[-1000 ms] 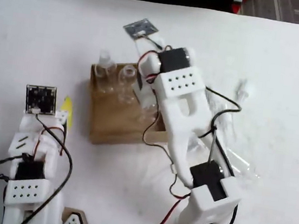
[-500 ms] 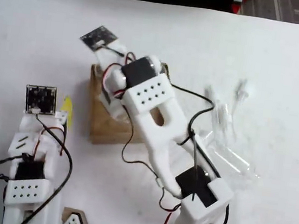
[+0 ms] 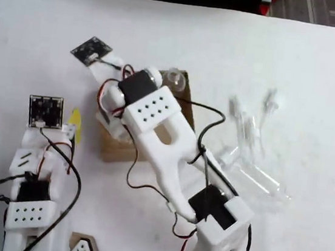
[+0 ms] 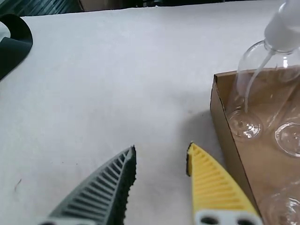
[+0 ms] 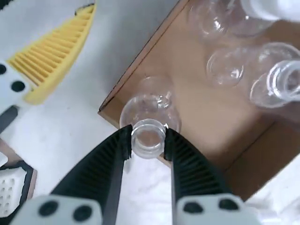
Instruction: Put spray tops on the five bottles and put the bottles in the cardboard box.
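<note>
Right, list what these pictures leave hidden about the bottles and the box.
High view: the white right arm covers most of the brown cardboard box; the bottle count inside is hidden.
Left wrist view: the frame edge cuts off the clear plastic bottle with a white spray top.
High view: the clear pieces on the white table are too faint to tell bottles from tops.

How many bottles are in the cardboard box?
3. The spray-topped bottle and an uncapped bottle stand together; a third bottle is in the right pincer at the box corner. Others may be hidden.
</note>
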`<state>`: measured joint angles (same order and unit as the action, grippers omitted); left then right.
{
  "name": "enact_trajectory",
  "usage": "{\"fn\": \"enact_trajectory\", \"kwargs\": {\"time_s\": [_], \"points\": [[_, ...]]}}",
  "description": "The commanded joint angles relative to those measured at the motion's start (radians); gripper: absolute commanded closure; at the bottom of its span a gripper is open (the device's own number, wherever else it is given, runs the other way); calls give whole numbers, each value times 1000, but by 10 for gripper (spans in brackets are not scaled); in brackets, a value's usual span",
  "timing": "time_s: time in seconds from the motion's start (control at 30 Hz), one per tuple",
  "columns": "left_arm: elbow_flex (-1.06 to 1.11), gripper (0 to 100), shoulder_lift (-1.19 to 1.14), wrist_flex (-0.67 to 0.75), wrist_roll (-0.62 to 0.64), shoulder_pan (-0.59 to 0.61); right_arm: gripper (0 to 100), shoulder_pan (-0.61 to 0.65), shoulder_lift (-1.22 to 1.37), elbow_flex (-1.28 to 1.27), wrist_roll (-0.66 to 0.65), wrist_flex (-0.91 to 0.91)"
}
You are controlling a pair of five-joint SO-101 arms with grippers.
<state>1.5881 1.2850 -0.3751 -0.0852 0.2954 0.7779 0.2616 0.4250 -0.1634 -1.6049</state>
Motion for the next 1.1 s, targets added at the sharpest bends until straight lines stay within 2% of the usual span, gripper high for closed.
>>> {"fn": "enact_trajectory", "kwargs": {"time_s": [0.0, 0.2, 0.4, 0.57, 0.7, 0.83, 1.07], "points": [[-49, 825, 15, 25, 11, -1, 974, 13, 25, 64, 9, 8], [-49, 825, 15, 25, 11, -1, 965, 25, 48, 123, 9, 4], [-49, 825, 15, 25, 11, -1, 789, 35, 39, 127, 9, -5], [-49, 825, 15, 25, 9, -1, 773, -13, -44, 259, 9, -124], [-49, 825, 15, 25, 9, -1, 776, -154, -205, 275, 2, -124], [-49, 825, 15, 25, 9, -1, 776, -357, -392, 175, -18, -122], [-49, 825, 15, 25, 9, -1, 778, -774, -613, -101, -276, -104]]}}
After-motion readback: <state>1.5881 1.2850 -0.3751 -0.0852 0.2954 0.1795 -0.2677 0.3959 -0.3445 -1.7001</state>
